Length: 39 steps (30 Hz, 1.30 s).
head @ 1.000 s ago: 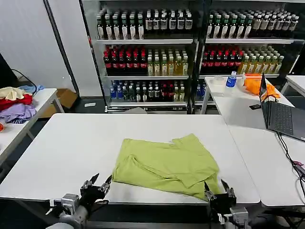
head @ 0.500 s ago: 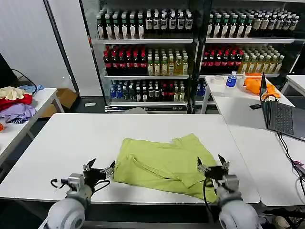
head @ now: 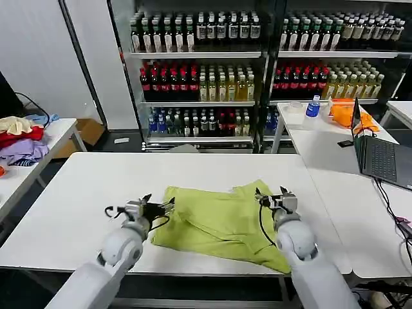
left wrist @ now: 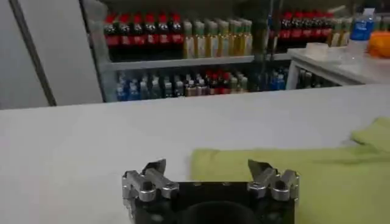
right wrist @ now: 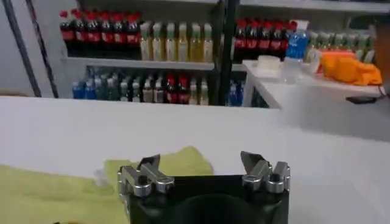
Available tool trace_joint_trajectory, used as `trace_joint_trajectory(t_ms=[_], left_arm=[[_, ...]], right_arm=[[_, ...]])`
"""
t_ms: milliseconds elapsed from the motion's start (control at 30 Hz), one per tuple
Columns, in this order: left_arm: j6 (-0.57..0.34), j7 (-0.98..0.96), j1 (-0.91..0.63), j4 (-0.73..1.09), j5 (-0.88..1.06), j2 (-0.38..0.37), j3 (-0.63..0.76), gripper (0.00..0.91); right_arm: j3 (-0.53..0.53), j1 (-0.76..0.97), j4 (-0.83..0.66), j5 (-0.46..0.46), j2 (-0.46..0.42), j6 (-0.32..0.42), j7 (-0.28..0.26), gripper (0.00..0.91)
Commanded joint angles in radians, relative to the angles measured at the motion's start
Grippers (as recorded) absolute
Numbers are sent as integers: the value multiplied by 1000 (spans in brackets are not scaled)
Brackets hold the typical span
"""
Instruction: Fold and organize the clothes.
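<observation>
Lime-green t-shirt (head: 222, 222) lies crumpled on the white surface (head: 77, 193). I have my left gripper (head: 161, 209) at its left edge and my right gripper (head: 270, 198) by its far right corner, jaws spread. I should pinch the edges evenly and pull flat.

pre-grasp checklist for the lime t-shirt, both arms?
1. Left gripper open: ok, jaws apart, nothing held.
2. Right gripper open: ok, nothing held.
3. Left gripper at the lime t-shirt: ok, at its left far edge.
4. Right gripper at shirt: ok, over the far right corner.
5. T-shirt flat: not ok, rumpled, flaps folded over.
6. White table free around shirt: ok.
</observation>
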Motion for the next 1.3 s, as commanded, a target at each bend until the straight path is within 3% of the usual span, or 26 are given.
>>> trace_joint_trajectory(t_ms=[33, 367, 733, 800, 833, 867, 900, 967, 1300], left_arm=[[4, 13, -259, 257, -7, -97, 153, 907], [3, 25, -324, 409, 8, -147, 196, 907], [63, 3, -292, 399, -8, -122, 189, 907], [65, 1, -284, 394, -14, -116, 185, 756], [65, 1, -280, 392, -15, -113, 184, 635], [65, 2, -277, 391, -16, -110, 183, 212], [65, 2, -273, 390, -18, -108, 183, 60], [64, 3, -267, 385, -22, -105, 182, 20], [64, 16, -239, 367, -37, -83, 169, 20]], right_arm=[[-44, 217, -323, 32, 52, -9, 15, 907], [-50, 261, -436, 33, 82, -8, 6, 907], [-55, 264, -464, 35, 99, -8, -4, 907], [-56, 264, -466, 35, 101, -8, -6, 897], [-56, 264, -467, 38, 101, -8, -6, 786], [-56, 264, -467, 40, 101, -8, -6, 312], [-57, 263, -467, 40, 102, -8, -5, 71], [-58, 263, -467, 43, 102, -8, -6, 0], [-63, 262, -450, 49, 105, -2, -10, 0]])
